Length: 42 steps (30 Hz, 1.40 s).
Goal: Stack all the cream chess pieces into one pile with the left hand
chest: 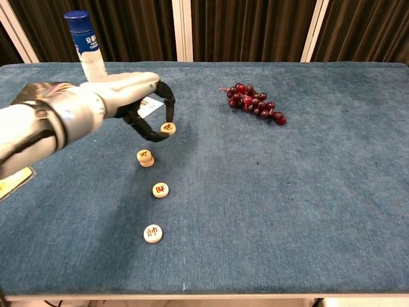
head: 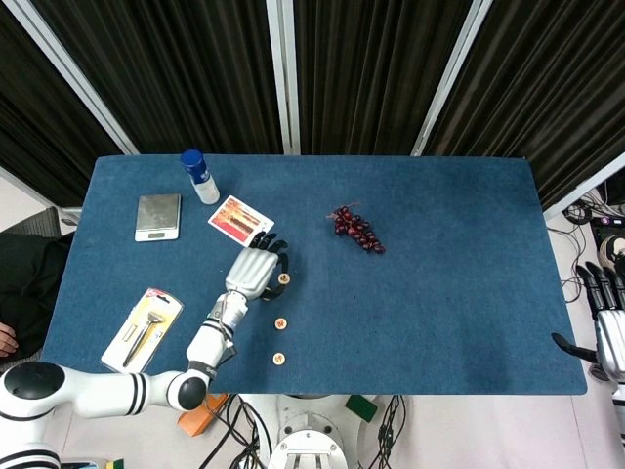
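Grapes [head: 357,230], bottle [head: 199,176], scale [head: 157,216], card [head: 239,220], pkg'd tool [head: 143,327] on table [head: 459,293].

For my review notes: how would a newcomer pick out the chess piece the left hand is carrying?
Start at the white left hand over the blue cloth table. The round cream chess piece is pinched at its dark fingertips, lifted clear, while the other cream pieces lie on the cloth.

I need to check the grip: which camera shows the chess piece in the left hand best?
The chest view: the held chess piece shows large, face-on, pinched at the fingertips of the left hand, raised above the table. In the head view it is only a small pale dot beside the fingers.
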Each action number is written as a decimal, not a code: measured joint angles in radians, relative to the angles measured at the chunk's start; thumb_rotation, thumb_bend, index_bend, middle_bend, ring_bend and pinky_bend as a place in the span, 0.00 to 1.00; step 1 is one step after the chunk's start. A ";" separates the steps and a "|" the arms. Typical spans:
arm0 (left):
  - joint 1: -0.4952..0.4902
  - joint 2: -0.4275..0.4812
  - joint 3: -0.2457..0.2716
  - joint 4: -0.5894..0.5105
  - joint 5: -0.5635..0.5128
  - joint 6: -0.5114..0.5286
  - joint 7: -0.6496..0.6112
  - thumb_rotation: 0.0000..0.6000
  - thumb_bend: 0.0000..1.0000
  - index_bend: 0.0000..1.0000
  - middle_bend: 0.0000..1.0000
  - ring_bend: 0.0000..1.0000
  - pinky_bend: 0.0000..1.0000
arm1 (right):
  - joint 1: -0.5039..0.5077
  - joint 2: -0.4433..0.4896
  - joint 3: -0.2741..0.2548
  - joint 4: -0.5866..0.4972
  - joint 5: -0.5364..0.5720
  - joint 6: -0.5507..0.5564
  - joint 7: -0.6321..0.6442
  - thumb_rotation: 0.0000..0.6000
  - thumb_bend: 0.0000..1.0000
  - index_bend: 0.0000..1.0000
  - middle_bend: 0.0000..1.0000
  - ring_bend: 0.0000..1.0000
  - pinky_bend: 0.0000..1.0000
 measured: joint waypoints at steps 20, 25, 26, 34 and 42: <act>0.058 0.017 0.060 -0.012 0.029 0.004 -0.035 1.00 0.32 0.51 0.17 0.05 0.02 | -0.002 0.004 -0.003 -0.015 -0.008 0.009 -0.013 1.00 0.17 0.00 0.10 0.00 0.04; 0.060 0.012 0.062 0.001 0.020 0.001 -0.026 1.00 0.32 0.50 0.17 0.05 0.02 | -0.004 0.006 -0.004 -0.016 -0.007 0.012 -0.012 1.00 0.17 0.00 0.10 0.00 0.04; 0.061 0.012 0.062 0.002 0.020 0.001 -0.027 1.00 0.32 0.50 0.17 0.05 0.02 | -0.005 0.006 -0.004 -0.016 -0.008 0.013 -0.012 1.00 0.17 0.00 0.10 0.00 0.04; 0.066 0.016 0.064 0.003 0.027 0.001 -0.027 1.00 0.32 0.49 0.17 0.05 0.02 | -0.004 0.007 -0.004 -0.021 -0.010 0.013 -0.017 1.00 0.17 0.00 0.10 0.00 0.04; 0.068 0.013 0.064 0.009 0.029 -0.005 -0.025 1.00 0.30 0.48 0.17 0.05 0.02 | -0.005 0.006 -0.005 -0.023 -0.008 0.013 -0.019 1.00 0.17 0.00 0.10 0.00 0.04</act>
